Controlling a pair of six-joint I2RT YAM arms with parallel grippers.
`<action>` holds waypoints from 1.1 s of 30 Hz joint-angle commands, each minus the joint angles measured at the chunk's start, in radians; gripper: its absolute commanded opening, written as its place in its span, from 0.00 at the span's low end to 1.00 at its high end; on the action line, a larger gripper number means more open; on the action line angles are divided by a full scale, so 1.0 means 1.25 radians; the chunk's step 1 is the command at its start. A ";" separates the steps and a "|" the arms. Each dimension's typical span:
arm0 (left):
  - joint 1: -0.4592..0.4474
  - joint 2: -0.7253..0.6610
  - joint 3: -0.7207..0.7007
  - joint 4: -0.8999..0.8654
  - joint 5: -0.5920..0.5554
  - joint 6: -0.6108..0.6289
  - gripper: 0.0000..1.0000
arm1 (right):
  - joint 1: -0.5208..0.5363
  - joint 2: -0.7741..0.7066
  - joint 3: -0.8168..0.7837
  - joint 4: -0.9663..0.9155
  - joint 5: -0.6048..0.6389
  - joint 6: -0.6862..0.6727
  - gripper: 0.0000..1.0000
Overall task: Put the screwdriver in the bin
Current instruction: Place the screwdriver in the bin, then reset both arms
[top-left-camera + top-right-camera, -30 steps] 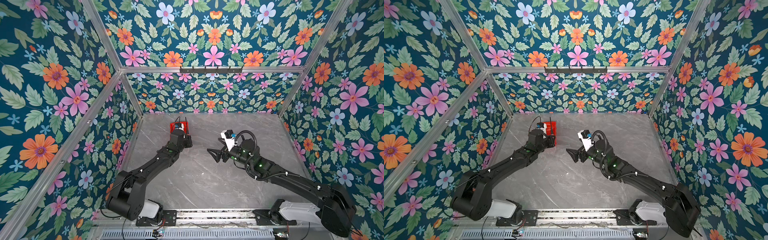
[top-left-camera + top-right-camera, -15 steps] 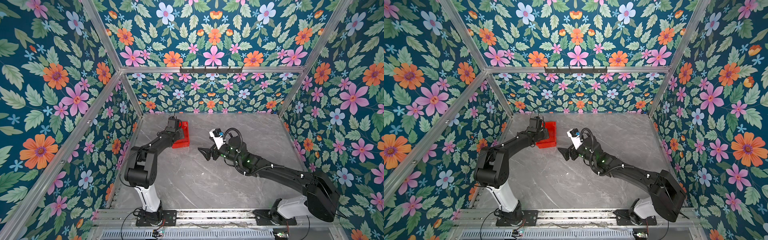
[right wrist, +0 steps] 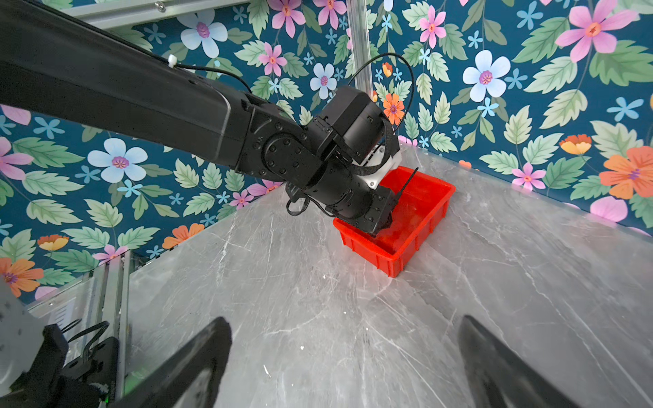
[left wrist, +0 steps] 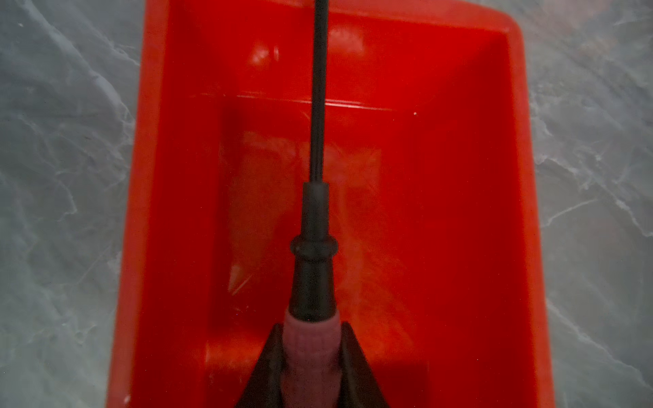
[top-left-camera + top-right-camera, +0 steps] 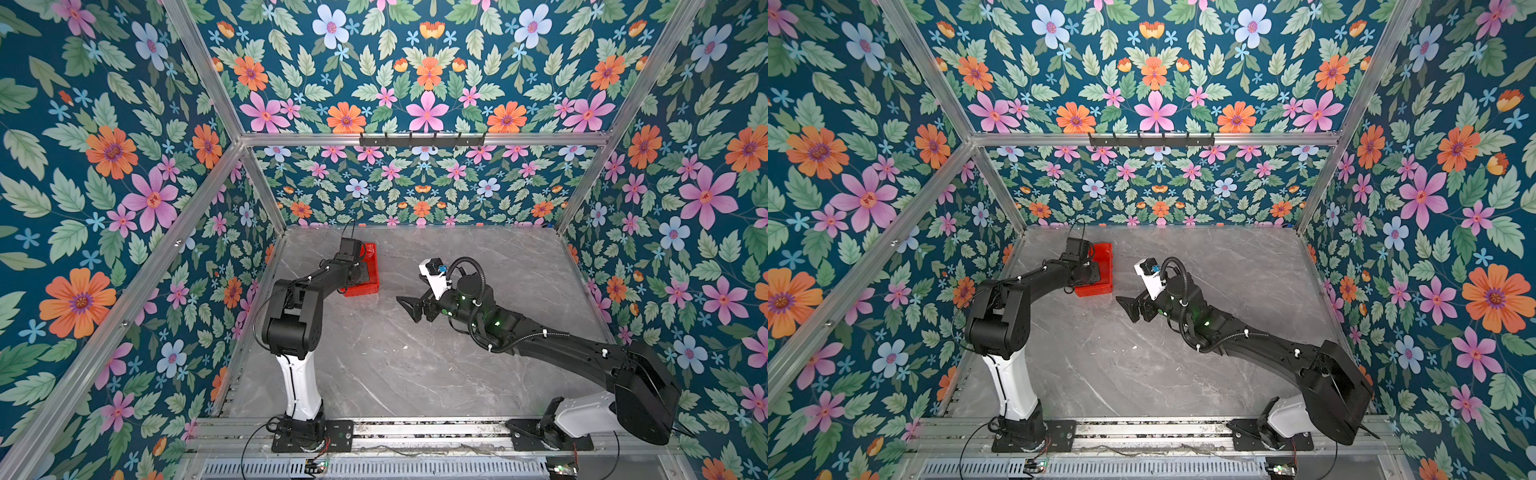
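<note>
L gripper (image 4: 312, 329) clamped on the small pinkish-red-handled, dark-shafted screwdriver (image 4: 313, 268), over the inside of the small bright red rectangular plastic bin (image 4: 459, 183), far left. R gripper (image 3: 342, 323) spread wide, empty. I'd go lower, keep shaft along bin's length, then let go

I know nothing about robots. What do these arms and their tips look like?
Both are matte black, boxy links with round joints, on white base segments. The left arm has a thin black cable looping at its wrist. The right arm carries a ribbed black hose, green lights and a white wrist block. The left end effector and right end effector each have two black wedge-shaped fingers.
</note>
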 commanded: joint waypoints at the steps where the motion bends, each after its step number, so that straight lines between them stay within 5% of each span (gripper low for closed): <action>1: 0.000 0.005 0.004 -0.016 -0.019 0.000 0.00 | 0.000 -0.007 -0.002 0.002 0.002 -0.009 0.99; 9: 0.001 0.006 0.011 -0.024 -0.023 0.013 0.11 | -0.001 -0.009 -0.003 0.002 0.004 -0.010 0.99; 17: 0.000 -0.061 0.012 -0.031 -0.029 0.014 0.49 | 0.000 -0.021 -0.002 -0.011 0.005 -0.018 0.99; 33: -0.005 -0.382 -0.139 0.039 -0.029 0.049 0.99 | -0.057 -0.161 -0.095 -0.032 0.072 -0.009 0.99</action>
